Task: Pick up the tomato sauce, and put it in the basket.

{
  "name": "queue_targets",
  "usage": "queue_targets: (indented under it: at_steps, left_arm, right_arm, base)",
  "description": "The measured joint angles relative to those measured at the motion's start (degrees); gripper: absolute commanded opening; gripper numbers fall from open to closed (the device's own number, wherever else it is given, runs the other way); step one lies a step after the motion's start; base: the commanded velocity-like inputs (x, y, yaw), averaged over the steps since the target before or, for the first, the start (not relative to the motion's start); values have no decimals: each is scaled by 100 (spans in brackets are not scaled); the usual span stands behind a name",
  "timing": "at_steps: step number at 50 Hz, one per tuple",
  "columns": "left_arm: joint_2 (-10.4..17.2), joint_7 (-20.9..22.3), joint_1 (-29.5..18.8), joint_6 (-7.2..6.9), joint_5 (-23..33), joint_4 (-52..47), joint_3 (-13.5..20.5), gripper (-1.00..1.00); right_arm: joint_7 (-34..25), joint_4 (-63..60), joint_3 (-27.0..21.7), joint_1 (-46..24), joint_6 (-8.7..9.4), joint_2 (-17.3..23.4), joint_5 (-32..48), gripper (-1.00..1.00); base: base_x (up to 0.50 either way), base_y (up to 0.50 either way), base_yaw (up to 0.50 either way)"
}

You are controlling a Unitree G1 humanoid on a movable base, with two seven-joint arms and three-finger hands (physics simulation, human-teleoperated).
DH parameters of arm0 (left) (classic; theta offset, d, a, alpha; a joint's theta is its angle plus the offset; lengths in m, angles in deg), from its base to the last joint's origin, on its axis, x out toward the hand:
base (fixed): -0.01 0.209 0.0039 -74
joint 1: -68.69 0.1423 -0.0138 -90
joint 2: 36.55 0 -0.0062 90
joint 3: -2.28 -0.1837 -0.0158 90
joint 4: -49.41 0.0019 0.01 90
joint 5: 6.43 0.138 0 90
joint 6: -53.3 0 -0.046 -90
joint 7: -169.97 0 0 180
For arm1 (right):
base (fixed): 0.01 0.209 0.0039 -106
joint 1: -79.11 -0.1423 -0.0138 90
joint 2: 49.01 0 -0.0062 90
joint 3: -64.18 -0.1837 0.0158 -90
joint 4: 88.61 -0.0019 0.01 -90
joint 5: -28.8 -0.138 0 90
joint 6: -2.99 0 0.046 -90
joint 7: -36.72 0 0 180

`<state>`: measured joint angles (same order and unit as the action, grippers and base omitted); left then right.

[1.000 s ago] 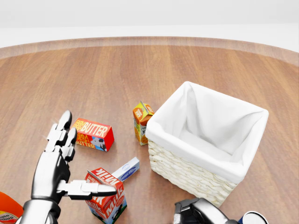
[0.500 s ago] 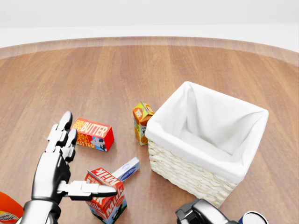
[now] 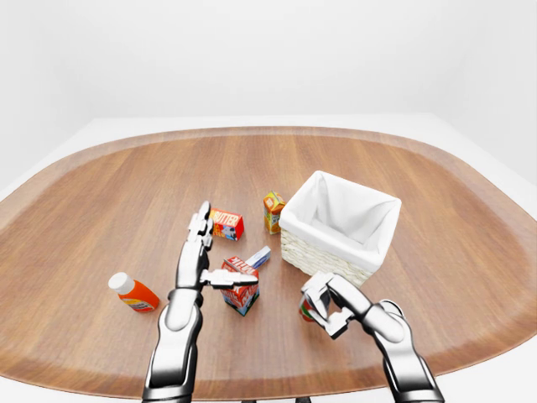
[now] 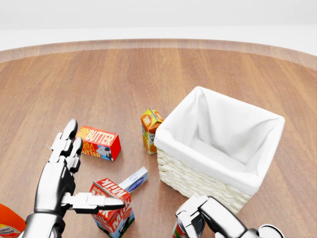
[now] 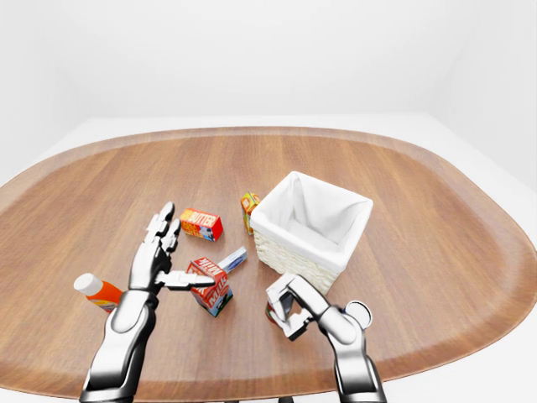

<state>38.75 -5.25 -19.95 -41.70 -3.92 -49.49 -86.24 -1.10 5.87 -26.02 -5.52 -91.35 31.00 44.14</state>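
Left-eye view: tomato sauce just below the basket, right hand fingers curled round it. Left of basket: one butter box, one juice carton, one milk carton, one orange bottle. Left hand spread open. Table edge near bottom.

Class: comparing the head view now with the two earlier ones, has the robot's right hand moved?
Yes. The right hand has risen and shifted left in the head view, its fingers now showing just below the basket's wicker wall; the basket has stayed put.
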Motion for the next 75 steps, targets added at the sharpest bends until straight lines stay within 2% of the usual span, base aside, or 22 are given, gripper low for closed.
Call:
queue_targets:
  at_steps: [7,16,26,35,56,75]
  left_arm:
    - [-1,-1,6,0,4,0,-3,95]
    - [-1,-3,5,0,11,35,-6,95]
    - [0,-7,-8,0,12,81,-3,95]
    - [-1,-16,-19,0,13,111,-4,95]
    - [-5,-28,-14,0,25,168,-18,95]
    - [-6,-35,-29,0,39,221,-28,95]
  right_arm:
    - [-146,-1062,58,271,341,-69,-77,-100]
    - [-219,-2162,119,500,929,-118,-144,-100]
    - [-219,-2953,135,564,934,-133,-203,-100]
    - [-219,-3498,82,352,934,-128,-215,-100]
    - [-219,-4167,-195,-550,934,-12,-291,-100]
    - [-147,-3940,-610,-1695,934,356,-613,-100]
  base:
    - [0,0,0]
    - [0,0,0]
    - [0,0,0]
    - [0,0,0]
    - [0,0,0]
    - [0,0,0]
